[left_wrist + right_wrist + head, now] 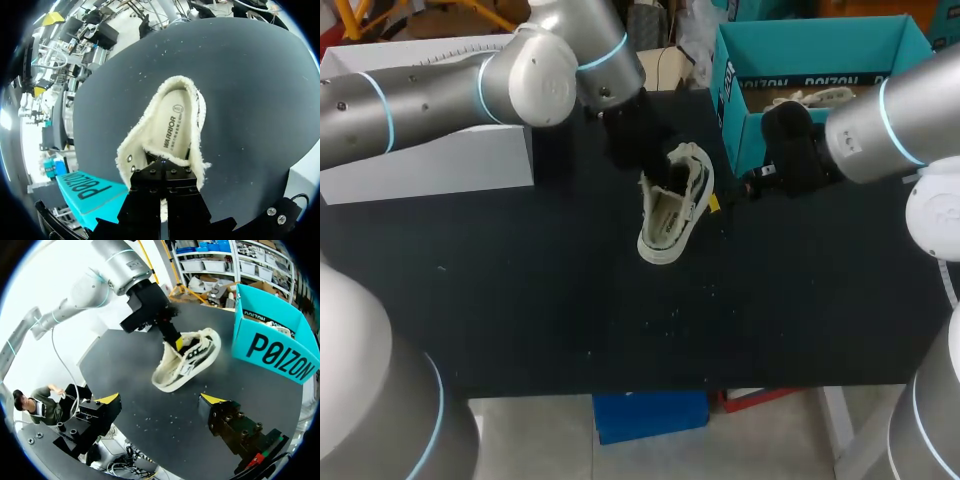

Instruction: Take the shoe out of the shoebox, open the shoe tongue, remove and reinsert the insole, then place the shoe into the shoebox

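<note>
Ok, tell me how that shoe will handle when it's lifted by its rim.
The shoe probably flexes: its frayed fabric upper looks soft where the left pincer pinches the tongue. It seems light, though it rests on its sole on the table, with the grip on its tongue. Let go, it would likely stay standing on its sole.

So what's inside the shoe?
A cream insole lies inside the shoe. Its toe end is hidden under the upper, which the left pincer grips at the tongue.
</note>
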Robot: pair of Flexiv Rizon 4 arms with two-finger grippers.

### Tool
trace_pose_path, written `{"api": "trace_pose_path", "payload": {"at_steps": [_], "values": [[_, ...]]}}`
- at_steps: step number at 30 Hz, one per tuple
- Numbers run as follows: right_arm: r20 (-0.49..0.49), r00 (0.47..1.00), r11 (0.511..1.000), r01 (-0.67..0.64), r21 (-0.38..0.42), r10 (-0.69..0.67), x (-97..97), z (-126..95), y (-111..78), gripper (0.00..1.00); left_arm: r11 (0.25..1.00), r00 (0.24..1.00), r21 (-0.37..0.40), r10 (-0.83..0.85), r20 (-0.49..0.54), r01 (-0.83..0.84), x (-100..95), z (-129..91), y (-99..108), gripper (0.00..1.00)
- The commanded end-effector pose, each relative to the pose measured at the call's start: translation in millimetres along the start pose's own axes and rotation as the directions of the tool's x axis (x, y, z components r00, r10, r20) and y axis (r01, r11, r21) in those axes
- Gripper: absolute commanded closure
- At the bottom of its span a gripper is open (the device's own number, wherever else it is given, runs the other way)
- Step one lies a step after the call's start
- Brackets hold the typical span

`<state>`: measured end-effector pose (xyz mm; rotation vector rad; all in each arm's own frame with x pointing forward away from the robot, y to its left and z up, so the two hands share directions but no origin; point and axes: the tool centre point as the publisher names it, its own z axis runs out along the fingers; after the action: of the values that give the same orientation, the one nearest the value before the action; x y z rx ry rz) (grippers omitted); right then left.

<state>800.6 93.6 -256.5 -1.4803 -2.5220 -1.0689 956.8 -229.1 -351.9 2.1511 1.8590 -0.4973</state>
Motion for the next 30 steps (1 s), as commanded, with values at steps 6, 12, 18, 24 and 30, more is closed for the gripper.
{"api": "trace_pose_path", "payload": {"at_steps": [6, 12, 18, 24, 30], "values": [[0.002, 1.0, 1.0, -0.001, 0.003, 0.001, 0.8, 0.7, 1.0, 0.0, 0.996, 0.993, 0.005, -0.087, 0.084, 0.086, 7.0, -67.7, -25.1, 1.0], [0.002, 1.0, 1.0, -0.001, 0.003, 0.001, 0.8, 0.7, 1.0, 0.0, 0.989, 0.985, -0.005, -0.15, 0.081, 0.151, 19.1, -83.6, -38.5, 1.0], [0.002, 1.0, 1.0, -0.001, 0.003, 0.001, 0.8, 0.7, 1.0, 0.0, 0.99, 0.99, -0.036, -0.135, 0.038, 0.137, 23.2, -89.9, -46.9, 0.0], [0.002, 1.0, 1.0, -0.001, 0.003, 0.001, 0.8, 0.7, 1.0, 0.0, 0.99, 0.99, -0.036, -0.135, 0.038, 0.137, 23.2, -89.9, -46.9, 0.0], [0.002, 1.0, 1.0, -0.001, 0.003, 0.001, 0.8, 0.7, 1.0, 0.0, 0.99, 0.99, -0.036, -0.135, 0.038, 0.137, 23.2, -89.9, -46.9, 0.0]]}}
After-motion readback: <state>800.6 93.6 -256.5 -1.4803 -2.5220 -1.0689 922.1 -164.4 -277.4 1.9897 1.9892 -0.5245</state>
